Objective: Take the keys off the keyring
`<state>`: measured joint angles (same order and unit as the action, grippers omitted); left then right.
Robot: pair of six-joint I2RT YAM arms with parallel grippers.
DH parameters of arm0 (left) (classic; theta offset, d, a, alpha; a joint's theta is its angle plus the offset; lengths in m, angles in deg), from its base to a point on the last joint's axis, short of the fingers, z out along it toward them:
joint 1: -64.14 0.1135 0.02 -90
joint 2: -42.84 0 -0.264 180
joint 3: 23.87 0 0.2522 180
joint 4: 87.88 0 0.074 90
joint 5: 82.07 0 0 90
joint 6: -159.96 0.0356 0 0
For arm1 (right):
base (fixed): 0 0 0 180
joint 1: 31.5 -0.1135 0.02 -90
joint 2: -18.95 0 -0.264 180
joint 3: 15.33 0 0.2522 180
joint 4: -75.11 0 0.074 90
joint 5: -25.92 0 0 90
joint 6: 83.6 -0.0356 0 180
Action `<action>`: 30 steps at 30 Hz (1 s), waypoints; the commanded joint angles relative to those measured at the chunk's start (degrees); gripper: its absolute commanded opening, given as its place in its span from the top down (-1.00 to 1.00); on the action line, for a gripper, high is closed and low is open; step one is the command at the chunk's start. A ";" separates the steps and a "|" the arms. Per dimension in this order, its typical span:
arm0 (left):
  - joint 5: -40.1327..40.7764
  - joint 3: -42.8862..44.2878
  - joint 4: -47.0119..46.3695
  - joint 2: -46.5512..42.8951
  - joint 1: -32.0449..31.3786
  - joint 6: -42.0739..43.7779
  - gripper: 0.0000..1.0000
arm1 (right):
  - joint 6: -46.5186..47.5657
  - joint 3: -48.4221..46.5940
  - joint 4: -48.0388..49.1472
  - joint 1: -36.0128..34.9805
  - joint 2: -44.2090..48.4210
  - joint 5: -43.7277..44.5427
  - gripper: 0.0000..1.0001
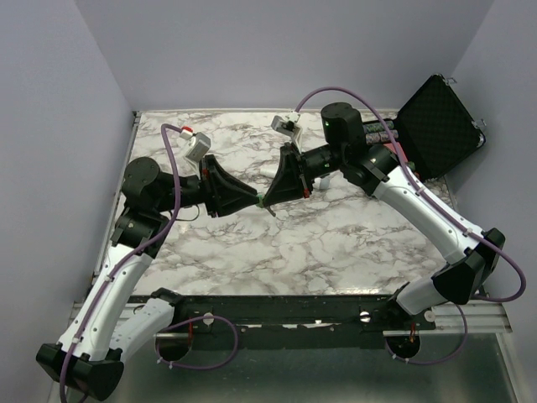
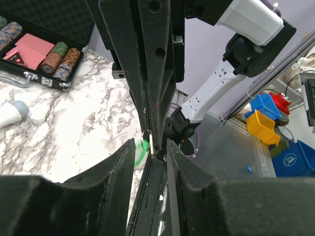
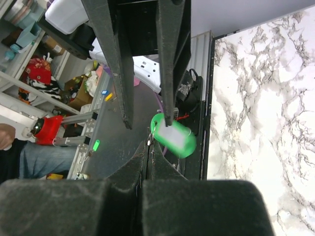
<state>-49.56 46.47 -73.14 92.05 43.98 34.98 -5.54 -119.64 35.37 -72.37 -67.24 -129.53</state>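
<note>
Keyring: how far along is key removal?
Done: keyring held up off the table, between both grippers. In hand: right gripper shut at its ring end, left gripper open around it. Left: nothing seen detached; separation not yet done.

Above table: left gripper and right gripper tip to tip, keyring between; case at far-right corner.

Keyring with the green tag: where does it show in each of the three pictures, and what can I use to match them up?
Top external: the keyring is a tiny green speck near mid-picture.
Left wrist: a green sliver, low and just left of centre.
Right wrist: a green oval with a white label near the centre.
Shared landmark: the marble table.
</note>
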 commanded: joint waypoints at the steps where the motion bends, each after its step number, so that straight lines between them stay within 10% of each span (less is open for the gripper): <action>1: 2.83 3.10 4.56 1.23 -0.40 3.69 0.15 | -0.71 0.45 2.07 -0.27 0.50 -1.35 0.99; 21: 4.75 6.52 11.94 2.20 -5.14 8.78 1.00 | -2.20 0.45 3.74 -0.36 0.15 -1.08 0.99; 30: 11.17 15.92 28.72 5.63 -10.42 21.17 1.00 | -0.36 0.02 -0.04 -0.27 0.32 -0.03 0.99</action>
<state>-41.17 57.88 -54.19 96.02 36.13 48.49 -6.99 -119.02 36.25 -72.37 -67.16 -130.86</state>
